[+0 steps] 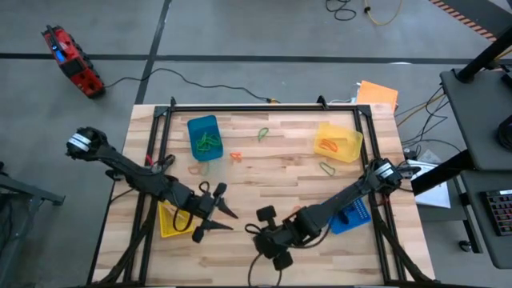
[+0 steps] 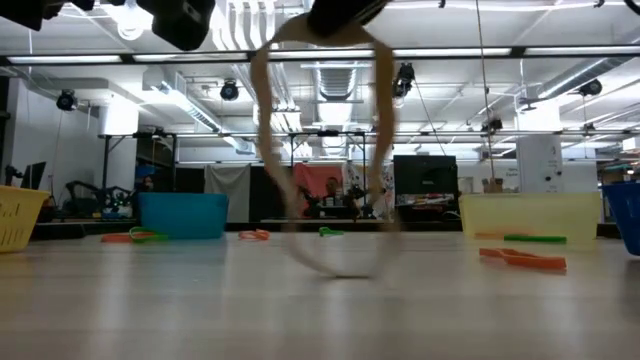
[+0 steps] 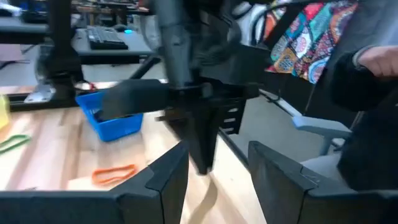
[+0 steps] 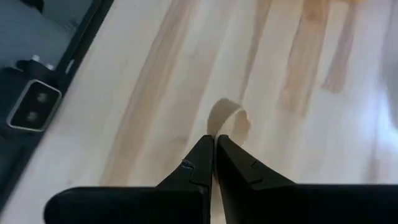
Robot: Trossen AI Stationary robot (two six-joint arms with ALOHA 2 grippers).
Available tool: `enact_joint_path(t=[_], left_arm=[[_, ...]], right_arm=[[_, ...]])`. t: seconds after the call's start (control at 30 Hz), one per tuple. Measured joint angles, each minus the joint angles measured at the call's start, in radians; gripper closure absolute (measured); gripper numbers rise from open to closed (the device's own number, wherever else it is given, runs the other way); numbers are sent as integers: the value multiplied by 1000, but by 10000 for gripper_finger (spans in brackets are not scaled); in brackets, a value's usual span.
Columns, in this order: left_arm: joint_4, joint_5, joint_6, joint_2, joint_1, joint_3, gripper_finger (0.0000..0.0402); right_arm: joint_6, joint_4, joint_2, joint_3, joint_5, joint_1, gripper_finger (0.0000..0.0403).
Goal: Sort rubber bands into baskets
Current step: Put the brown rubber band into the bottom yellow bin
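A tan rubber band (image 2: 322, 150) hangs as a long loop from my right gripper (image 1: 262, 232), which is shut on it above the near middle of the table. My left gripper (image 1: 224, 220) stands open just to the left of it and points level at it, with nothing between its fingers (image 3: 168, 177). A blue basket (image 1: 204, 136) with green bands stands at the far left and a yellow basket (image 1: 338, 142) with orange bands at the far right. A second yellow basket (image 1: 170, 222) lies under my left arm and a second blue basket (image 1: 354, 214) under my right arm. My right gripper pinches the top of the tan band's loop (image 2: 330, 35) between its two fingertips (image 4: 200, 155), coming from above and slanting down. The band hangs slack below the fingers as an open loop, and its lower end (image 2: 335, 268) reaches the table top.
Loose bands lie on the wood: a green one (image 1: 263, 133) and an orange one (image 1: 236, 155) at the far middle, a green one (image 1: 326, 168) by the yellow basket, and an orange one (image 3: 115, 174) near the blue basket. A person (image 3: 373, 99) stands beyond the table's edge.
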Motion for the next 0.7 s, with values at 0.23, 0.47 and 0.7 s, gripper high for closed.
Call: enact_joint_path(t=[0.23,0.47,0.7], left_arm=[[36,-5,28,132,-4,48,251],[40,-34,30,211,1,101,251],[36,-136,75,291,11,194,251]], right_arm=[[-112,-4,-72,3,-2,-47,394],[-164,16,-180,4,1,-51,394],[-180,12,-203,4,5,-55,394]])
